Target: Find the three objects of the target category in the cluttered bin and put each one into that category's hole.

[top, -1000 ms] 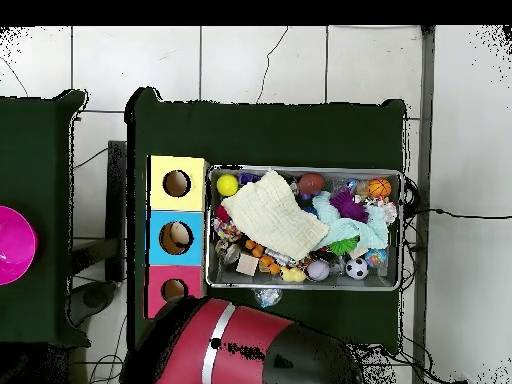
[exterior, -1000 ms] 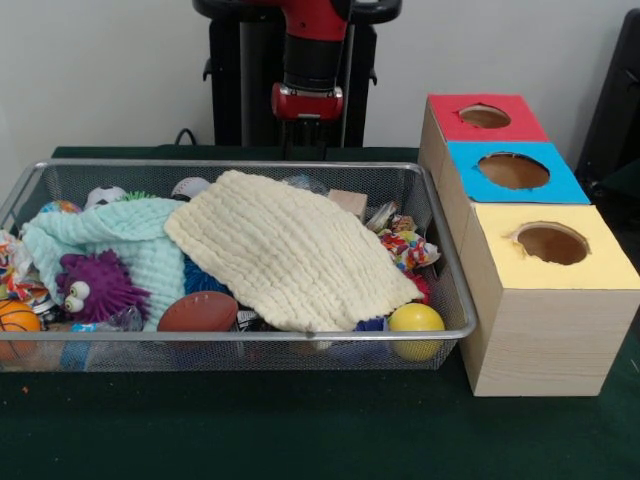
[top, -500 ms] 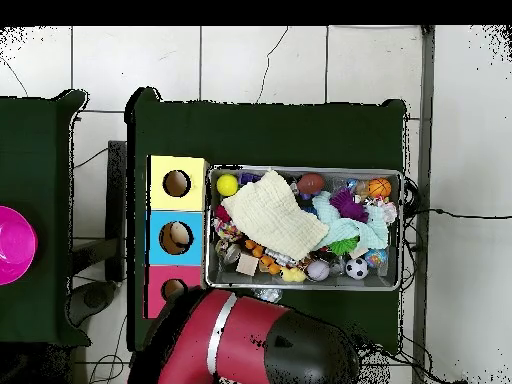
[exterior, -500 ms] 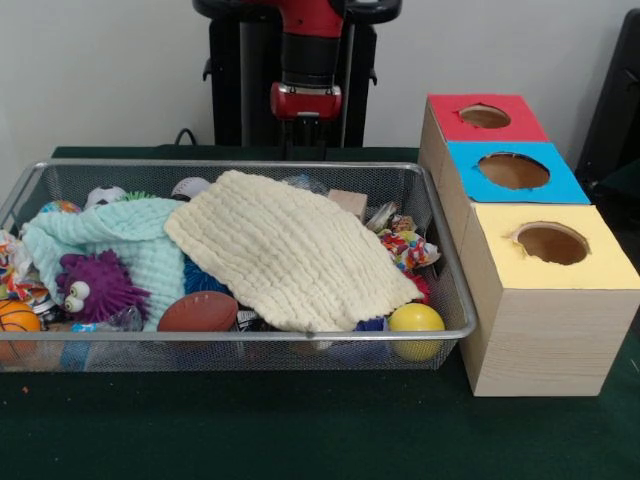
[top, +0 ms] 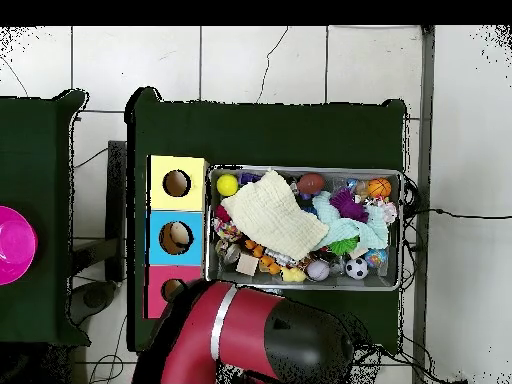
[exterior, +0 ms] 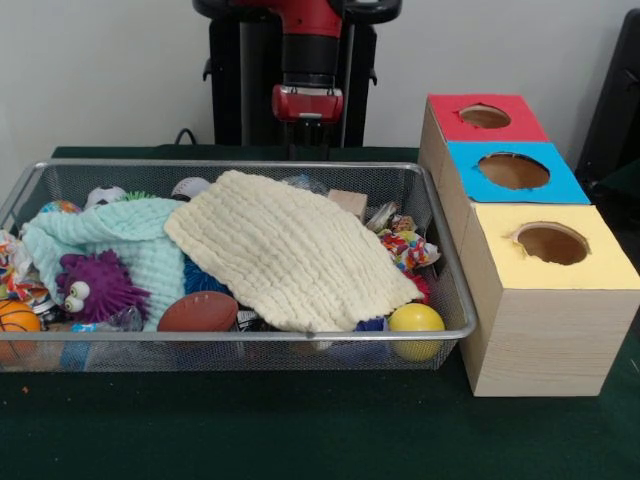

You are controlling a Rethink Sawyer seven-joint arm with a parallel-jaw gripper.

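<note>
Presently the end effector (exterior: pixel 308 150) was empty, far behind the bin (exterior: pixel 300 335); I couldn't tell whether it was open or closed. Likely targets, balls, lay inside: yellow ball (exterior: pixel 416 322) near right, judged light, smooth; grip across its middle.

Cream cloth (exterior: pixel 290 248) hides bin (exterior: pixel 240 166) middle (toys beneath unidentifiable); arm (exterior: pixel 310 40) cut at top edge.

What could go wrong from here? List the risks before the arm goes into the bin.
1. The cream cloth and mint cloth cover much of the wire bin, so targets may lie hidden beneath, and a grasp could snag fabric instead.
2. The yellow ball and brown football sit tight against the bin's near wall, which may leave the hand little room.
</note>
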